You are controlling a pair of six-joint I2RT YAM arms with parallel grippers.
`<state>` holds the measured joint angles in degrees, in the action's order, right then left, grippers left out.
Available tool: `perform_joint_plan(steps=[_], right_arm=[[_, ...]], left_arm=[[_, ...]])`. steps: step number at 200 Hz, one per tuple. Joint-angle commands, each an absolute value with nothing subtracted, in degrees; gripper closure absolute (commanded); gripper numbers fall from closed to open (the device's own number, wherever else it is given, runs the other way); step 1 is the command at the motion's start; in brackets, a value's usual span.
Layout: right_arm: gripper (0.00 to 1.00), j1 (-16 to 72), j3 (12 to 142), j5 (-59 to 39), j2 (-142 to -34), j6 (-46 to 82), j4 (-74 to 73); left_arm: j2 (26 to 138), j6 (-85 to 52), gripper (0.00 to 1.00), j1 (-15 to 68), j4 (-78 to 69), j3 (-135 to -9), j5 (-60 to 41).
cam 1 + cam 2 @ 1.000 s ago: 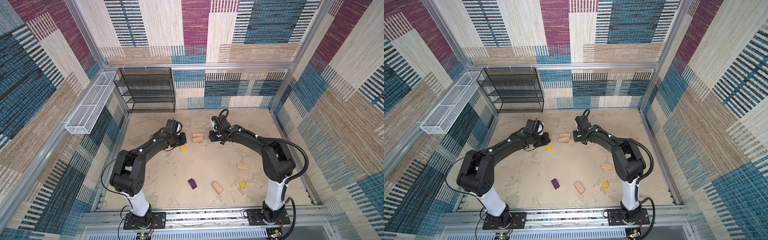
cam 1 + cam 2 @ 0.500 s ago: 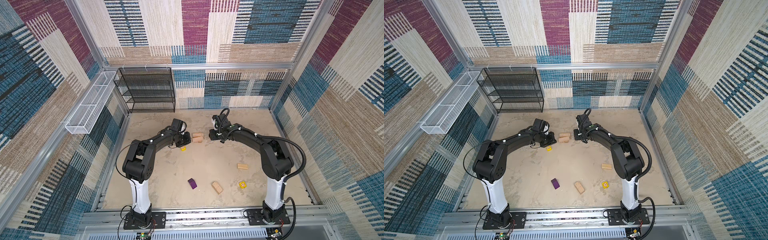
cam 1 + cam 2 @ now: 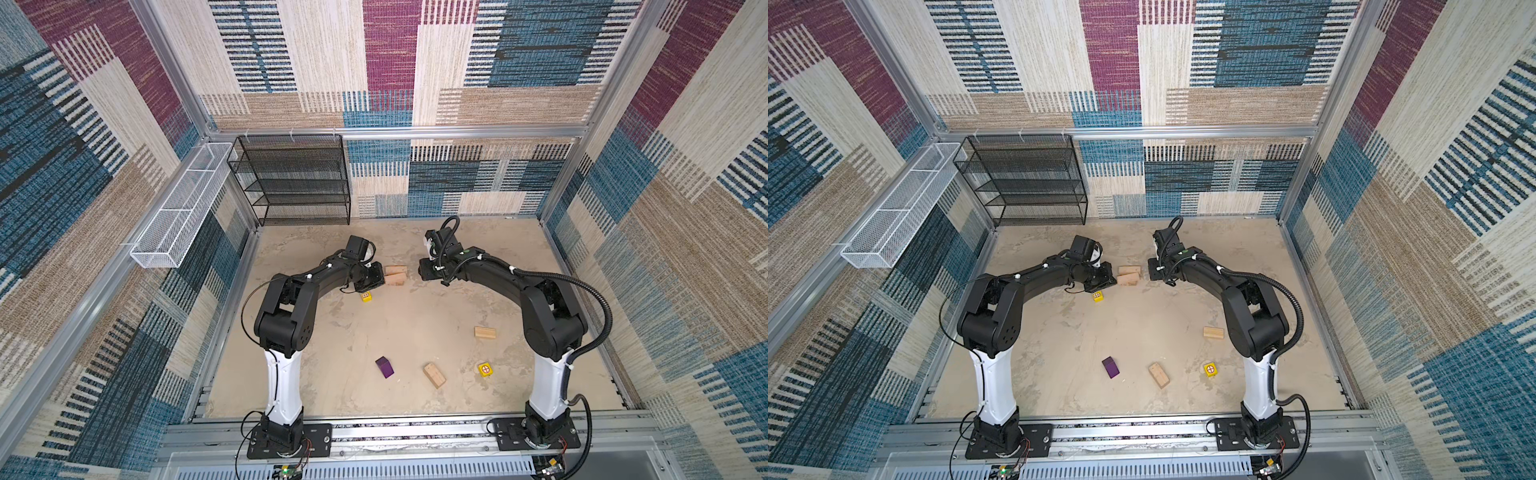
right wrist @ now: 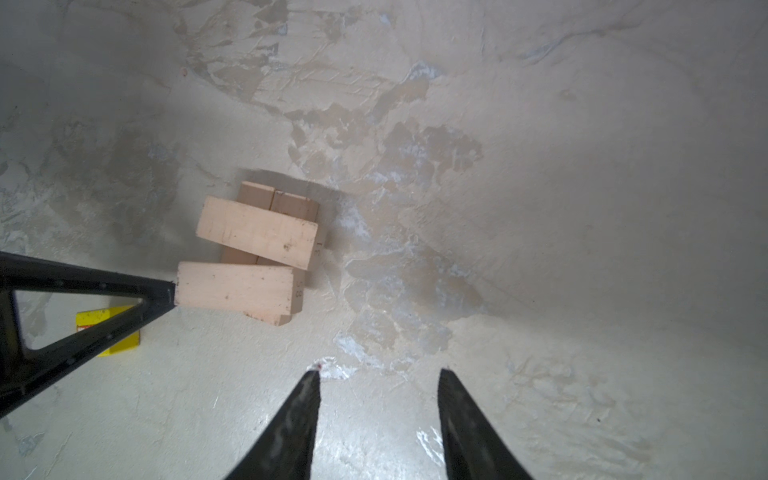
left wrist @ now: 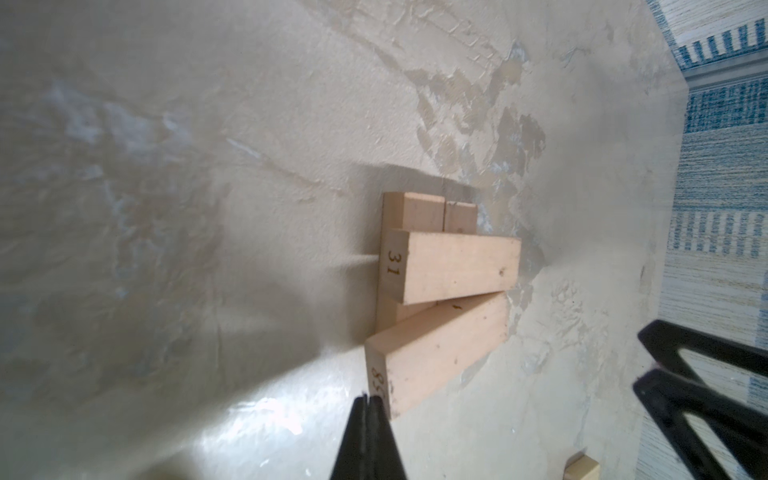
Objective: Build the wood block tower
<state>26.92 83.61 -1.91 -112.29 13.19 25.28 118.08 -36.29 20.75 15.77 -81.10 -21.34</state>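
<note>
The wood block tower [image 3: 395,275] [image 3: 1128,275] is a low stack at the back middle of the floor. Two tan bricks lie side by side with two more across them [image 5: 453,270] [image 4: 255,232]. The nearer top brick [image 4: 235,289] sits skewed and overhangs the lower pair. My left gripper [image 5: 370,399] [image 3: 376,276] is shut and empty, its tip against that brick's end [image 5: 380,374]. My right gripper [image 4: 380,374] [image 3: 422,272] is open and empty, just right of the stack. Loose wood blocks: yellow cubes [image 3: 366,296] [image 3: 485,369], tan bricks [image 3: 485,332] [image 3: 434,375], a purple block [image 3: 385,367].
A black mesh shelf [image 3: 291,178] stands at the back left against the wall. A white wire basket [image 3: 178,208] hangs on the left wall. Patterned walls close in the sandy floor, and the arms' metal base rail [image 3: 415,432] runs along the front.
My left arm has reached right, bringing its shut tip up to the skewed top brick. My right gripper has opened slightly and stayed in place.
</note>
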Motion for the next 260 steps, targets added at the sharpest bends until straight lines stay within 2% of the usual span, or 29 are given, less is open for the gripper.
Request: perform_joint_plan(steps=[1,134,170,184,223,240,260], right_arm=[[0.51,26.85,83.55,-1.08,-112.41,12.77,25.22],[0.53,26.81,83.54,-2.11,-111.98,12.50,26.53],[0.66,28.26,84.32,-2.43,-111.81,13.39,27.11],[0.67,29.81,84.80,-1.58,-112.13,13.59,27.07],[0.86,33.90,87.38,-1.90,-114.92,15.51,26.43],[1.00,34.45,88.94,-2.88,-116.88,17.34,26.78],[1.00,34.46,89.71,-3.36,-118.53,19.06,26.56]], left_arm=[[118.61,-37.04,0.97,20.74,16.41,-82.34,-22.08],[119.17,-37.00,0.98,20.65,16.80,-84.77,-22.85],[113.86,-34.37,0.99,19.57,18.51,-83.08,-19.56],[111.03,-32.94,0.99,18.56,19.44,-82.47,-18.70],[103.05,-27.93,0.99,15.25,22.20,-80.30,-17.20],[100.32,-25.75,0.99,14.02,22.50,-79.23,-16.32],[98.34,-25.30,0.98,13.12,21.91,-78.48,-16.18]])
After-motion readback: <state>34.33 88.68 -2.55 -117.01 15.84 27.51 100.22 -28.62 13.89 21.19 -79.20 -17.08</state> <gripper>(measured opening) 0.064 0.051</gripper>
